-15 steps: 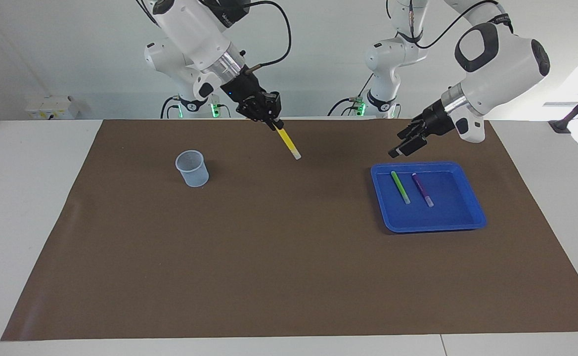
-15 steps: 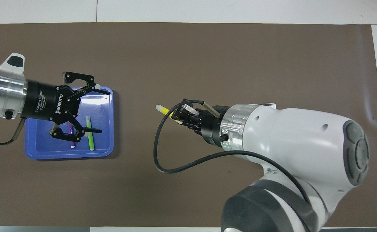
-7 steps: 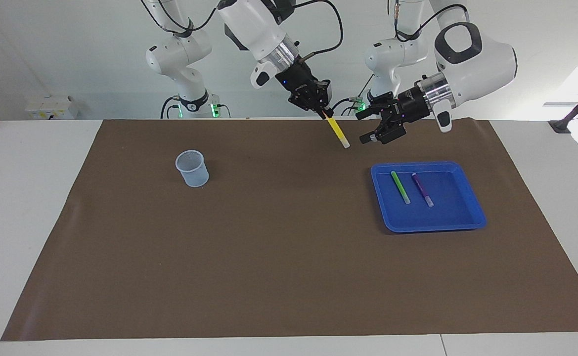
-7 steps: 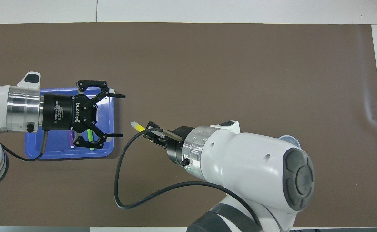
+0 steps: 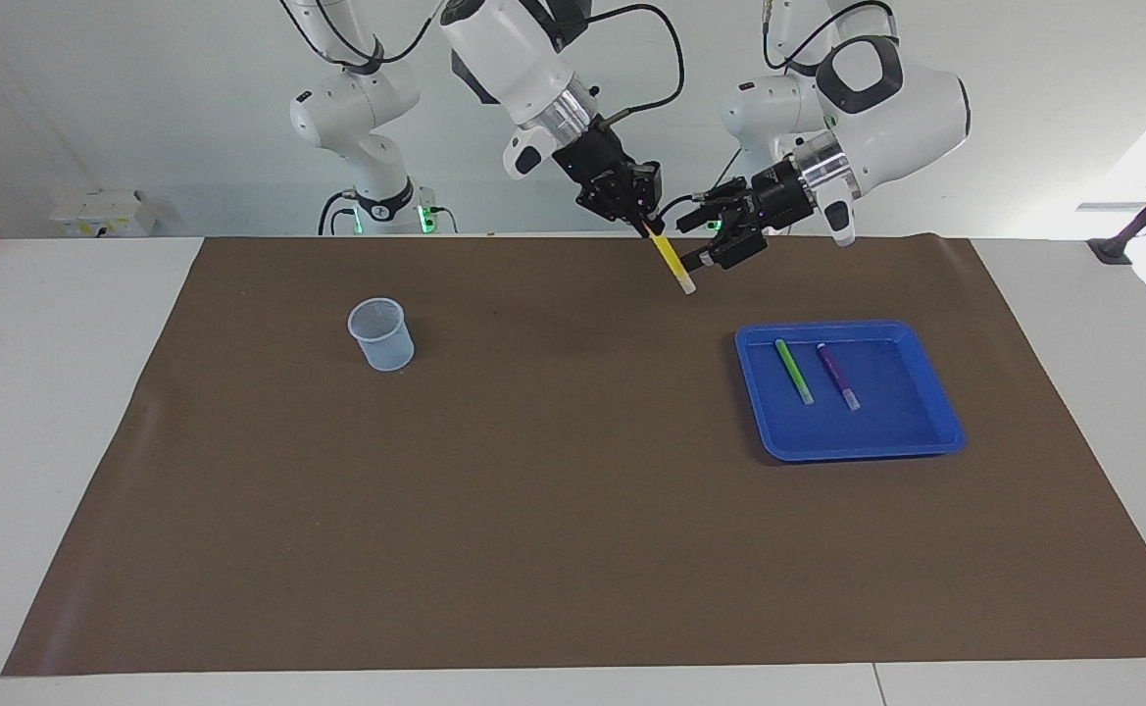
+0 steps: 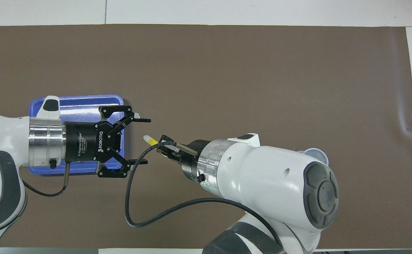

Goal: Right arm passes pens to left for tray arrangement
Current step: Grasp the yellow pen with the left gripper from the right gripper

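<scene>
High over the mat's robot-side edge, my right gripper (image 5: 649, 226) (image 6: 164, 145) is shut on the upper end of the yellow pen (image 5: 673, 263) (image 6: 150, 140), whose pale tip points down and toward the left arm's end. My left gripper (image 5: 690, 244) (image 6: 147, 141) is open, its fingers on either side of the pen's lower end without touching it. The blue tray (image 5: 891, 436) (image 6: 82, 102) lies toward the left arm's end. In it the green pen (image 5: 794, 371) and the purple pen (image 5: 838, 376) lie side by side; the left wrist hides them in the overhead view.
A small translucent cup (image 5: 380, 333) (image 6: 318, 153) stands on the brown mat (image 5: 533, 510) toward the right arm's end, mostly hidden under the right arm in the overhead view. A black cable (image 6: 131, 197) loops from the right wrist.
My left gripper has swung from above the tray toward the table's middle, until its open fingers flank the yellow pen's tip. The right gripper carried the pen toward it, then almost stopped.
</scene>
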You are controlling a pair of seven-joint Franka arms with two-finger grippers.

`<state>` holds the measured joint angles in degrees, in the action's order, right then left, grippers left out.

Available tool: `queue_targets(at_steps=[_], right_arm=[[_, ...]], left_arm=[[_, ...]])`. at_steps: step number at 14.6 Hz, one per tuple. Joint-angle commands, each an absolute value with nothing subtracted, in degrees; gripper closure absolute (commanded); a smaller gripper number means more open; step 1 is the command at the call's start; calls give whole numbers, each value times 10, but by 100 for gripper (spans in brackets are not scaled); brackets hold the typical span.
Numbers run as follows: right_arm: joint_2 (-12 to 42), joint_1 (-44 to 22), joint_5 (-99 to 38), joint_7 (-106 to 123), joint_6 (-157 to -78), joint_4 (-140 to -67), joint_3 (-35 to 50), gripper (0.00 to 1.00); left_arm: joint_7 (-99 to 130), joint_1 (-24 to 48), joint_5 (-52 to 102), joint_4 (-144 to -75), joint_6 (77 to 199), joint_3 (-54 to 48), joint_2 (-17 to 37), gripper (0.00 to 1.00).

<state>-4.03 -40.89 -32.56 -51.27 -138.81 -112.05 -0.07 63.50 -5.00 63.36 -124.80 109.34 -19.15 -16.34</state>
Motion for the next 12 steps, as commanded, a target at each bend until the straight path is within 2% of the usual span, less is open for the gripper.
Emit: queue_targets(at_steps=[1, 3, 8, 10, 12], right_arm=[[-51, -407, -337, -505, -1397, -1139, 1, 100], [-51, -407, -337, -504, -1397, -1140, 0, 100], [-52, -407, -337, -504, -1397, -1140, 0, 100], [-52, -407, -337, -504, -1397, -1140, 0, 100], [-52, -407, -337, -504, -1397, -1140, 0, 100]], left_arm=[[624, -38, 652, -1312, 1154, -192, -207, 0], [638, 12, 656, -1336, 1212, -191, -216, 0], [653, 20, 671, -1351, 1234, -191, -225, 0], [654, 19, 671, -1352, 1233, -191, -225, 6], [655, 20, 671, -1352, 1235, -191, -225, 17]])
